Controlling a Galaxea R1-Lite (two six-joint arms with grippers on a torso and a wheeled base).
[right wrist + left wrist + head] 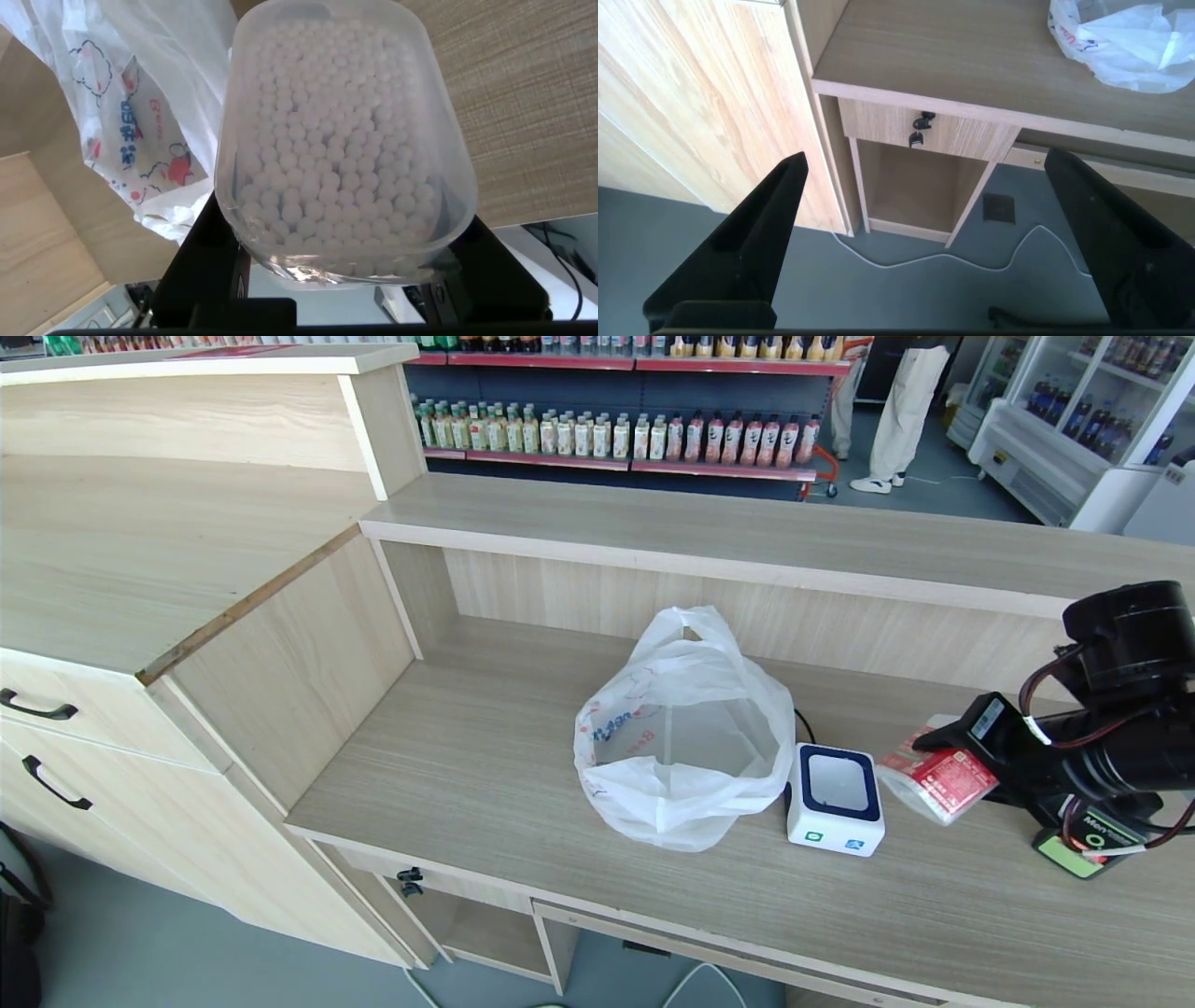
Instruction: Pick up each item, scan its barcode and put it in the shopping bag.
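Step in hand judged: scan. The clear tub (341, 140) is clamped in the right gripper (341, 275), right of the head frame, just beside the scanner (834, 798). The left gripper (924, 247) is spread and empty. Next, the barcode is to be faced to the scanner window; the shopping bag (681, 737) follows.

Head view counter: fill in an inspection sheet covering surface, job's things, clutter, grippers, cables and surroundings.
Surface: wooden counter under a raised ledge.
Job's things: shopping bag standing open; scanner beside it on the robot's right; tub of cotton swabs held above the counter.
Clutter: black-and-green pack under the right arm.
Grippers: right gripper shut on the tub; left gripper open, empty, out of the head view.
Cables: black cable behind the scanner; white cable on the floor.
Surroundings: shelves of bottles; drinks fridge.
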